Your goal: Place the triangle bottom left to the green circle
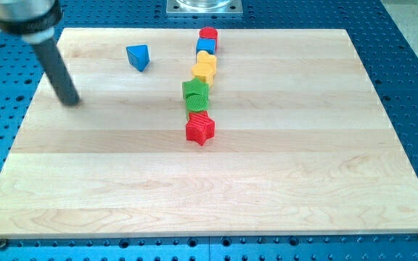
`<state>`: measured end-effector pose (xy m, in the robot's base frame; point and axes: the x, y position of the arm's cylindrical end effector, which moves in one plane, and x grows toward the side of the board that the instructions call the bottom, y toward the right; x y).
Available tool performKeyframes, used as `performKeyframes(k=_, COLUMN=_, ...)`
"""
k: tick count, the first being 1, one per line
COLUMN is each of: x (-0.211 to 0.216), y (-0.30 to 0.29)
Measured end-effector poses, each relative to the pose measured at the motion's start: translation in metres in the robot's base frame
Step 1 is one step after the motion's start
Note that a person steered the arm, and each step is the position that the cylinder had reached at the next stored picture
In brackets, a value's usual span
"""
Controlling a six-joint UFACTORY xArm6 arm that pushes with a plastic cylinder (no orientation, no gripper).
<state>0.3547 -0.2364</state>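
Note:
A blue triangle block (138, 57) lies near the view's top, left of centre. A column of blocks runs down the middle: a red block (208, 34), a blue block (206, 46), two yellow blocks (205, 67), a green block (194, 90), a green circle (197, 104) and a red star (200, 129). My tip (71, 101) rests on the board at the view's left, below and left of the blue triangle, well apart from it.
The wooden board (209, 188) lies on a blue perforated table (412, 58). A metal mount (204, 6) stands at the view's top centre.

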Motion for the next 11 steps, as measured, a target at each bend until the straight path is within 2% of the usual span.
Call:
performKeyframes(k=1, x=-0.083, y=0.016)
performKeyframes(k=2, x=-0.112, y=0.071)
performKeyframes(k=3, x=-0.111, y=0.114)
performKeyframes(k=4, x=-0.065, y=0.105)
performKeyframes(k=6, x=0.069, y=0.092)
performKeyframes(k=7, x=0.081, y=0.103)
performKeyframes(k=9, x=0.061, y=0.139)
performKeyframes(k=10, x=0.071, y=0.164)
performKeyframes(k=11, x=0.113, y=0.141)
